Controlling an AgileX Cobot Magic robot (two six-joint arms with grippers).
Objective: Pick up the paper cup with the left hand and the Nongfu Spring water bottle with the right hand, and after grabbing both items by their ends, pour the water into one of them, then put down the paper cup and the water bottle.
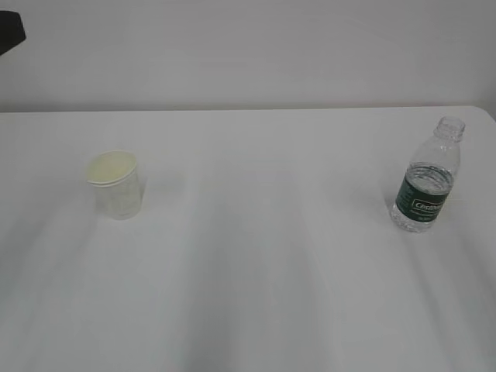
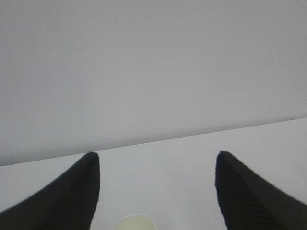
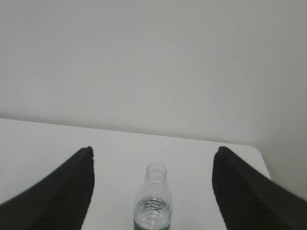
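Sitting upright on the white desk (image 1: 256, 256): paper cup (image 1: 115, 184) at left, Nongfu Spring water bottle (image 1: 425, 177) at right, uncapped and partly filled. Both claws are spread wide, holding nothing. Left claw (image 2: 157, 158) has the cup's rim at bottom center; right claw (image 3: 153, 152) frames the bottle between its fingers.

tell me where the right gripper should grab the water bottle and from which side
Probably the labelled middle of the water bottle, approached level from the near side. It stands upright and uncapped on the table, centred between the open right gripper fingers in the wrist view. The ribbed body is wider than the neck, and nothing stands close by.
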